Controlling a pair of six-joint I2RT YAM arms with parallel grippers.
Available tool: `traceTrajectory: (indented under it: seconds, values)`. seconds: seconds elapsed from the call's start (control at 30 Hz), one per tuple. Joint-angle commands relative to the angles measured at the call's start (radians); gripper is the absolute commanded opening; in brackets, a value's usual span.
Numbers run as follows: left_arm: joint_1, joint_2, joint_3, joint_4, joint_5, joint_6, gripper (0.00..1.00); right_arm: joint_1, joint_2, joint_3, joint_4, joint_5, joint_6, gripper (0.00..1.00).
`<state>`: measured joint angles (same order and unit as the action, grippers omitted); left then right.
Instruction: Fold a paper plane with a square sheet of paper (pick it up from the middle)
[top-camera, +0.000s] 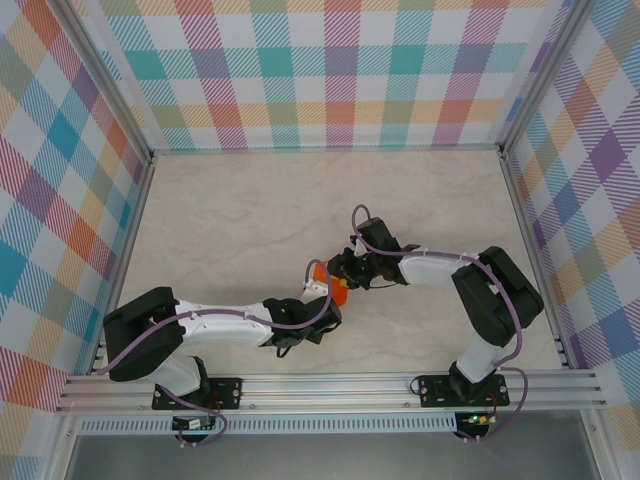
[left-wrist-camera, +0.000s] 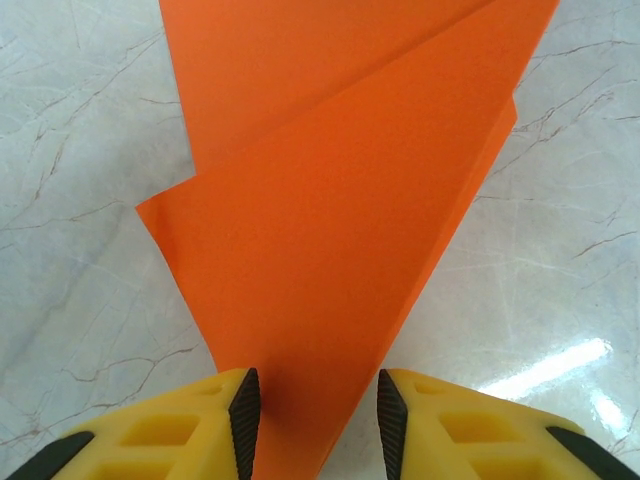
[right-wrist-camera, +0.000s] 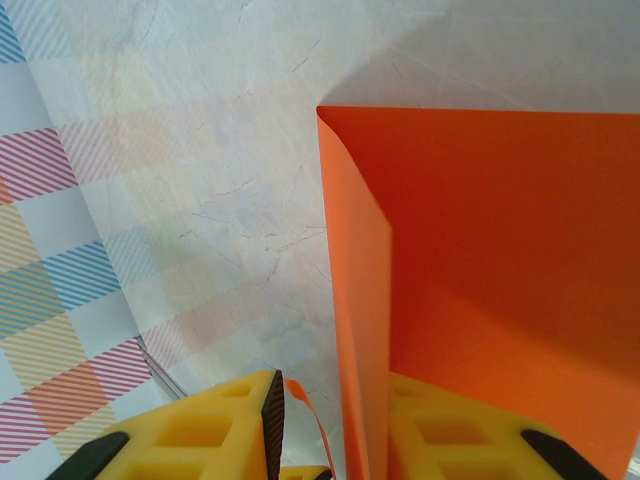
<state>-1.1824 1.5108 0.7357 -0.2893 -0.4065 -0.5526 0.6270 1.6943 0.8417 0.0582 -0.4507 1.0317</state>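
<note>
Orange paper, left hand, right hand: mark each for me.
Orange paper (left-wrist-camera: 320, 250): left wrist view, middle of its folded face.
Left hand (left-wrist-camera: 313, 415): left wrist view, midway between fingertips.
Right hand (right-wrist-camera: 333, 425): right wrist view, midway between fingertips.

The table top (top-camera: 230, 215) is pale and marbled, with thin dark veins, and glossy enough to catch a bright streak of light (left-wrist-camera: 545, 368). Checked walls in pastel stripes close it in on three sides: the back wall (top-camera: 340, 70), the left wall (top-camera: 50, 200) and the right wall (top-camera: 600, 180). Slim aluminium posts (top-camera: 105, 85) run along the corners. Aluminium rails (top-camera: 330, 388) cross the near edge.
</note>
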Motion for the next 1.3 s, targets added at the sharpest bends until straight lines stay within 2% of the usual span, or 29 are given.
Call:
traceTrajectory:
  seconds: [0.0,0.27,0.43,0.8,0.97,1.13,1.27]
  values:
    - [-0.010,0.002,0.009,-0.030,-0.029,0.007,0.38,-0.005,0.007,0.010,-0.015,-0.011,0.002,0.29]
    - [-0.009,0.010,0.009,-0.029,-0.029,0.013,0.31,-0.004,0.006,0.010,-0.015,-0.010,0.004,0.29]
    - [-0.007,0.009,0.010,-0.034,-0.035,0.013,0.31,-0.004,0.005,0.012,-0.017,-0.010,0.004,0.29]
    - [0.013,-0.023,-0.015,0.002,-0.004,0.036,0.13,-0.004,-0.017,0.013,-0.052,0.003,-0.013,0.31]
    - [0.043,-0.047,-0.042,0.095,0.105,0.082,0.10,-0.006,-0.106,0.005,-0.151,0.071,-0.050,0.42]
    - [0.093,-0.071,-0.085,0.184,0.244,0.106,0.09,-0.009,-0.251,-0.018,-0.316,0.218,-0.081,0.55]
    - [0.137,-0.080,-0.123,0.268,0.370,0.112,0.09,-0.012,-0.349,-0.056,-0.357,0.271,-0.084,0.57]
